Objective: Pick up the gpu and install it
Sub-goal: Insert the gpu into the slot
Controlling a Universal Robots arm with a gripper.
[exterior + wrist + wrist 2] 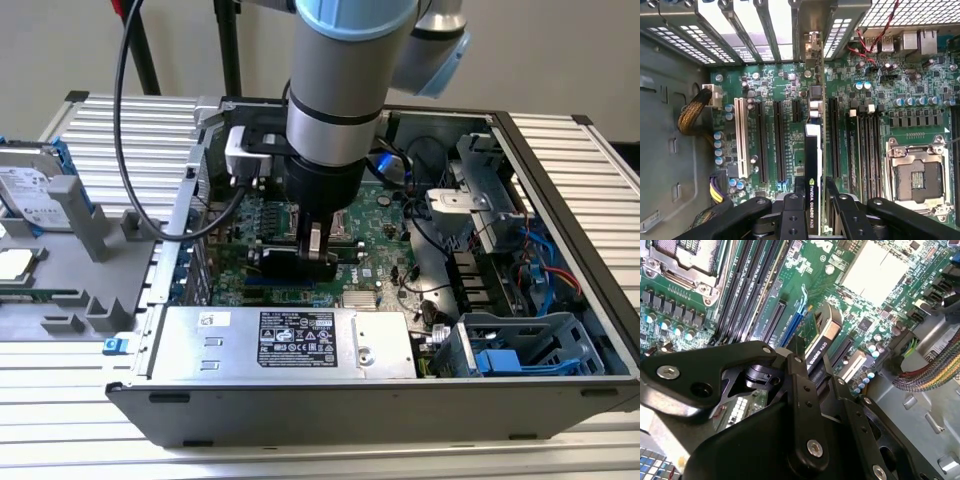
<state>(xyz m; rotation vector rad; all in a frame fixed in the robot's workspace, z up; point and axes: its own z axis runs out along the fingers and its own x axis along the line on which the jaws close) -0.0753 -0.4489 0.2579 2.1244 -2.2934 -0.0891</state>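
Note:
The gpu (285,266) stands on edge inside the open computer case (560,190), low over the green motherboard (385,215). My gripper (318,256) is shut on its top edge. In the first wrist view the gpu (812,165) runs along the row of black expansion slots (761,140), and its silver end bracket (813,44) meets the open gap in the case's rear slot covers. In the second wrist view the gpu (821,336) pokes out past my black fingers (799,371), over the slots. I cannot tell whether its edge connector sits in a slot.
A silver power supply (290,342) lies along the case's near side. A drive cage with blue parts (520,352) and loose cables (545,262) are at the exterior view's right. A hard drive (35,192) rests on a grey fixture outside the case. The CPU socket (916,176) is open.

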